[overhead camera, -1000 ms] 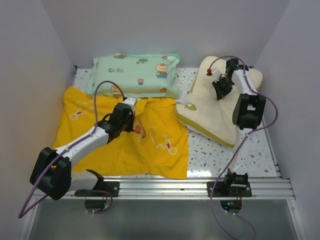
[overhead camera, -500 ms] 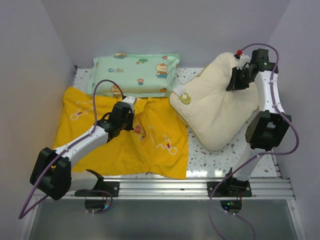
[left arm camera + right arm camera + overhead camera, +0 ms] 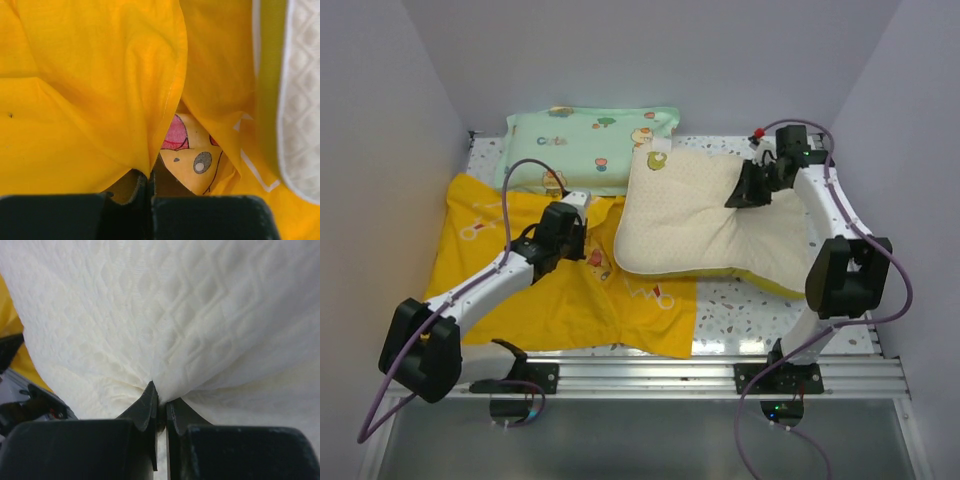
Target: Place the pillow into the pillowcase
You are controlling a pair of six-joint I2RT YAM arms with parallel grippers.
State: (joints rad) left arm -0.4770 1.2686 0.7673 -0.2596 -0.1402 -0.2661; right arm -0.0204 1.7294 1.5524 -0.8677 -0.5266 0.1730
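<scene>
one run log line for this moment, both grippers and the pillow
left gripper: shut on pillowcase | right gripper: shut on pillow | pillow: partly over pillowcase edge, not inside

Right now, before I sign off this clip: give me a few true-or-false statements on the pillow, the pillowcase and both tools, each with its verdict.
1. The right tool is pinching the cream pillow. True.
2. The pillow is fully inside the yellow pillowcase. False: it lies outside, with its left part resting over the pillowcase's right side.
3. The left tool hangs open over bare table. False: it is shut on a fold of the pillowcase fabric.
4. The mint-green pillow lies at the far side of the table, behind the pillowcase. True.
</scene>
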